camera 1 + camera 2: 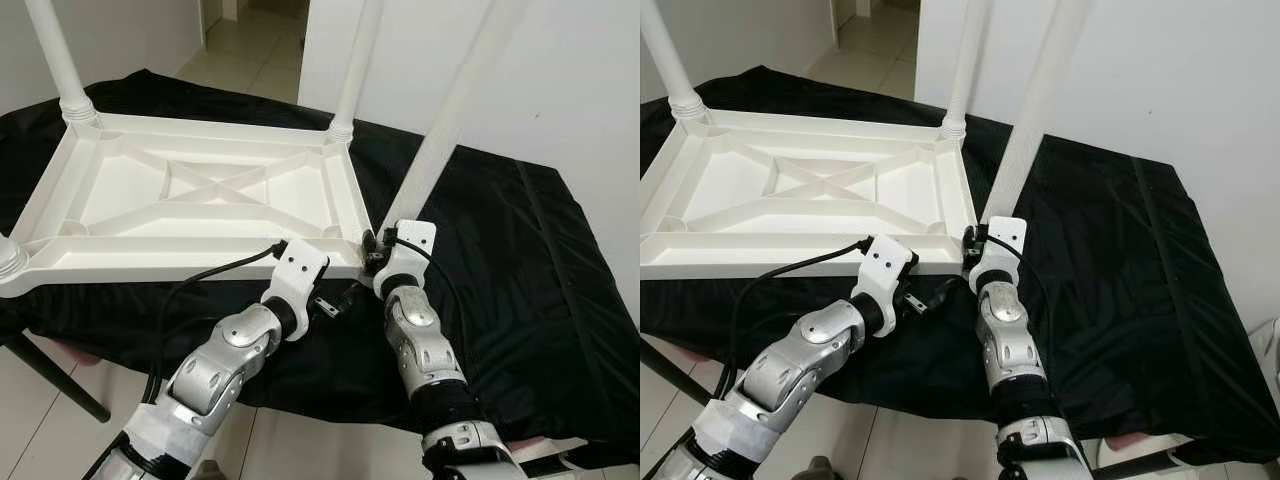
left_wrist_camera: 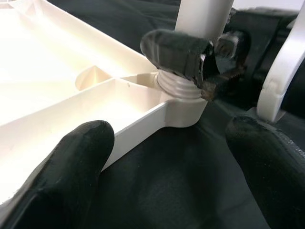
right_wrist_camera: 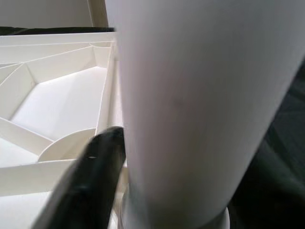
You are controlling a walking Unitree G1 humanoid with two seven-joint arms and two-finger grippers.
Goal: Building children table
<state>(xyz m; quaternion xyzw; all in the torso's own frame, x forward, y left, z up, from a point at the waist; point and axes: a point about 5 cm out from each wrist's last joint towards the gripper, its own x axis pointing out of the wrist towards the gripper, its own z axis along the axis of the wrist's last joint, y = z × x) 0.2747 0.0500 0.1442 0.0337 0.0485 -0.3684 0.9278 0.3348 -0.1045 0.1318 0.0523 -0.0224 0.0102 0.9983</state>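
Bright, even daylight; blurred wrist close-ups.

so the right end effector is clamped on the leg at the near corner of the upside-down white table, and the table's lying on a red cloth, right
One thing is off: the cloth is black, not red, as the left eye view shows. The rest holds: the right end effector is shut on the leg at the near corner of the upside-down white table.

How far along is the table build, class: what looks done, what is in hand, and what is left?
Done: the upturned tabletop on the black cloth has legs standing in its two far corners.
In hand: the right gripper is shut on the near-right leg, whose thread still shows at the socket; the left gripper waits open.
Left: seat that leg fully.
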